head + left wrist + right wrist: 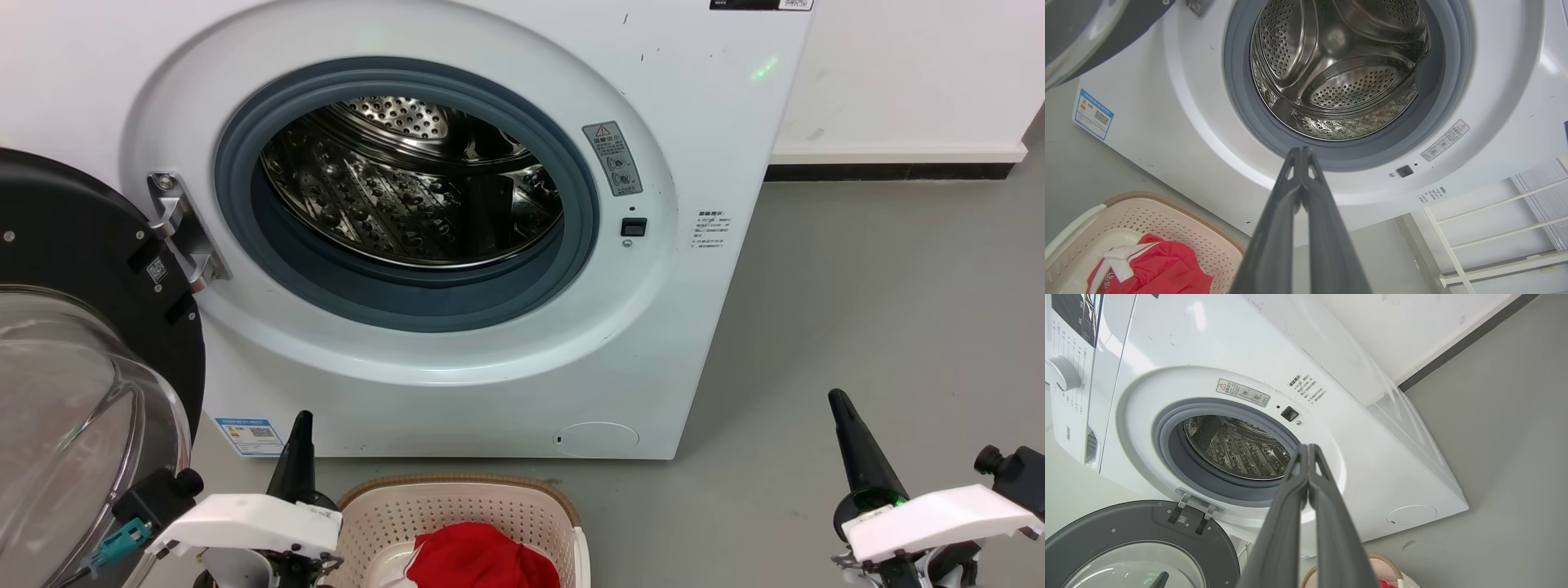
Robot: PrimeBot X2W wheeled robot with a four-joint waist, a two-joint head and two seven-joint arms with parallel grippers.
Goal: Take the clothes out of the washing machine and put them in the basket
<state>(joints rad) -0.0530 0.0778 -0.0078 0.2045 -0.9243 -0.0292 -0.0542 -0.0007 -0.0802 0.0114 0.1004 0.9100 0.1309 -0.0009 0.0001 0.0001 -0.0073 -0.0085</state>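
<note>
The black-rimmed glass door (77,359) stands swung wide open at far left. Beside it the left gripper (304,416) points up from the lower edge in front of the machine's bottom panel, its two dark fingers (1280,232) pressed together with nothing between them. Just to its right, the basket (457,488) sits on the grey floor (882,310) before the washing machine (694,122), red clothes (482,559) with white trim heaped inside. Above, the grey door ring (245,220) frames the perforated steel drum (392,196). At far right, the right gripper (836,398) rises over the floor, clear of the machine, likewise closed and empty.
</note>
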